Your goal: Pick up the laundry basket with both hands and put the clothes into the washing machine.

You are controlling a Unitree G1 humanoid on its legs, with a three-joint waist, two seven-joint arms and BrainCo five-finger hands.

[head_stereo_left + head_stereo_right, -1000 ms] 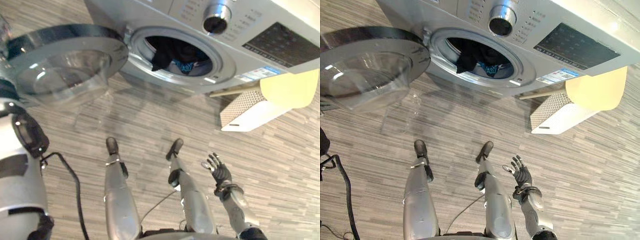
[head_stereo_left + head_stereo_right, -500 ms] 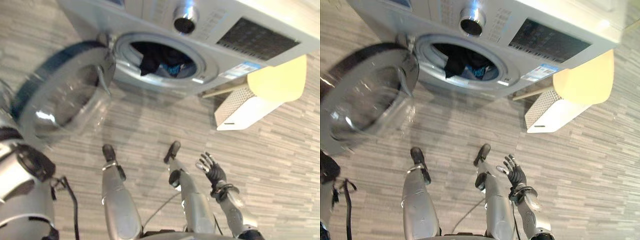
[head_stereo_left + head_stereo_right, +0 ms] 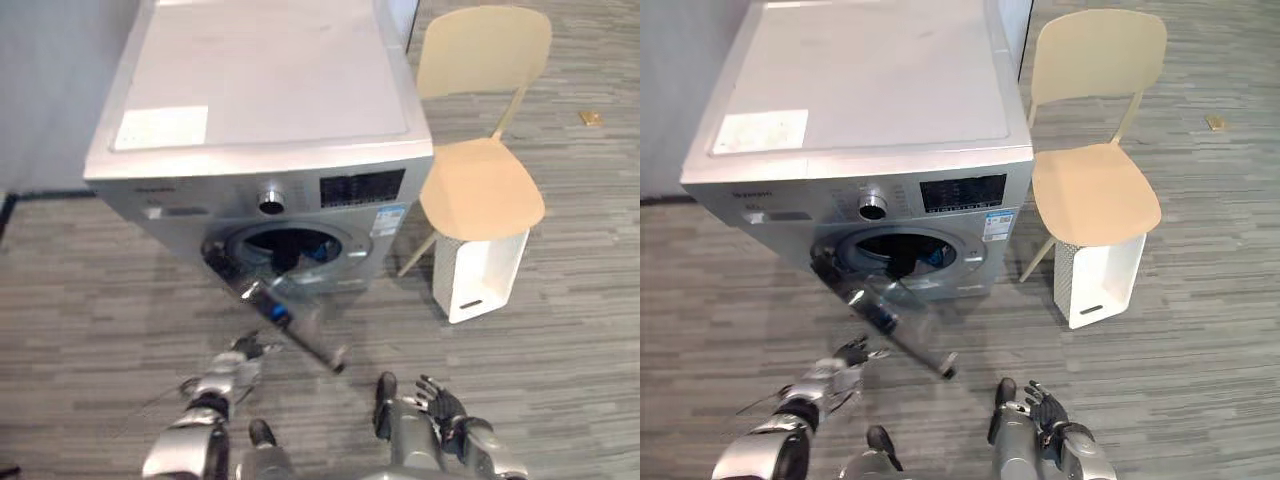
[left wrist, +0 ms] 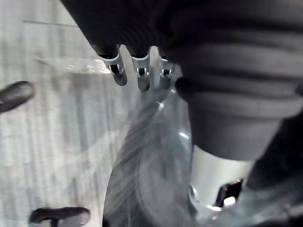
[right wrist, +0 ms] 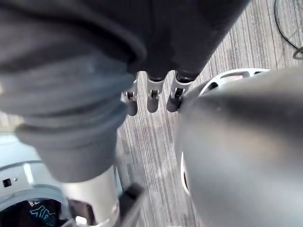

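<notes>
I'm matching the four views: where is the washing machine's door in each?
Left eye view: door, left of centre, ajar.
Right eye view: same, further left.
Left wrist view: its glass, past the left hand.
Right wrist view: too blurred to tell.
Shared landmark: dark clothes inside the washing machine.

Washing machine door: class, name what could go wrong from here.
1. The dark clothes lie at the drum's mouth of the silver front-loading washing machine; the round glass door, standing half open, could trap them.
2. The open left hand sits close by that door; it may slip off when pushing.
</notes>
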